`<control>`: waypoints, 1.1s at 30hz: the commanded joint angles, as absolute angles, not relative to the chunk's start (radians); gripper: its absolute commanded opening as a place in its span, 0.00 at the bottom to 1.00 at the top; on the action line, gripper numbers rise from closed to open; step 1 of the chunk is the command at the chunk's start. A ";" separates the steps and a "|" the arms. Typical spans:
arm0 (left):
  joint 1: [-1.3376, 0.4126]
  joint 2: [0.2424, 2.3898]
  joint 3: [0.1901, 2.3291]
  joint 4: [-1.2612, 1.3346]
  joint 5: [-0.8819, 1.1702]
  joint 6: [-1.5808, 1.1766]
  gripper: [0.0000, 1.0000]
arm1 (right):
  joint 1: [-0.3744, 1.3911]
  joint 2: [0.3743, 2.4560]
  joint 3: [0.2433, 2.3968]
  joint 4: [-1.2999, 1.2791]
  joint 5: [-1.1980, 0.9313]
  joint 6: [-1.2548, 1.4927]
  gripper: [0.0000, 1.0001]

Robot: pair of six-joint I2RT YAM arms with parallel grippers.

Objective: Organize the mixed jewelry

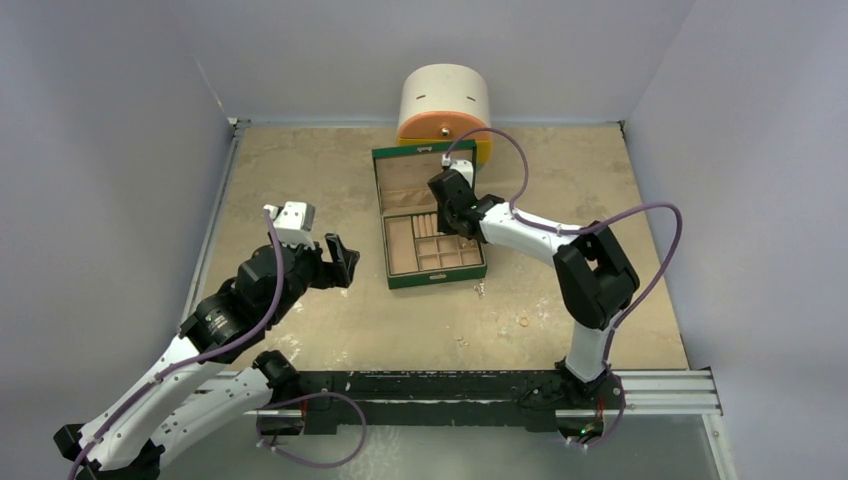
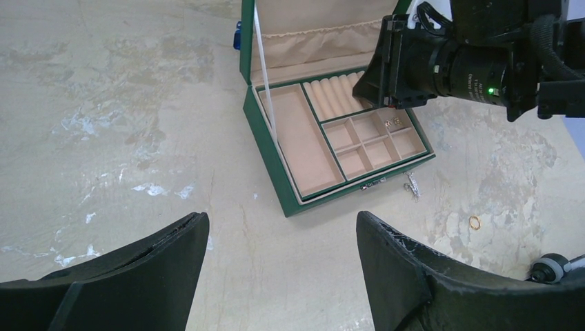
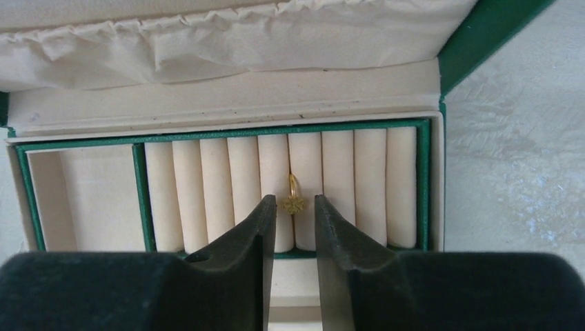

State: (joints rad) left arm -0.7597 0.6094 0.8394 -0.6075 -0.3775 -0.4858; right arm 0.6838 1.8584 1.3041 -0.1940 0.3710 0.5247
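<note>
Right wrist, right claw (image 3: 294, 203) apart flanking gold ring (image 3: 293, 193) between rolls (image 3: 214, 186), hidden overhead, left claw (image 2: 281, 216) apart

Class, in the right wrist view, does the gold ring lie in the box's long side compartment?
No: the gold ring stands in a slot between the ring rolls.
</note>
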 commanded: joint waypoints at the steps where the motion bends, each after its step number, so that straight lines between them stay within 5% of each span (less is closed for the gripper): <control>1: -0.755 0.610 0.845 -0.561 -0.372 -0.466 0.78 | 0.680 1.753 1.288 -0.223 0.382 0.547 0.31; 13: -0.754 0.609 0.845 -0.563 -0.370 -0.466 0.78 | 0.680 1.480 1.113 -0.271 0.323 0.619 0.41; 33: -0.710 0.643 0.842 -0.552 -0.328 -0.459 0.78 | 0.680 1.034 0.701 -0.562 0.373 0.882 0.42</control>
State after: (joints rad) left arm -0.7204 0.6441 0.8391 -0.6067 -0.3447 -0.4839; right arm 0.6838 1.0790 0.7425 -0.4622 0.3313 0.7841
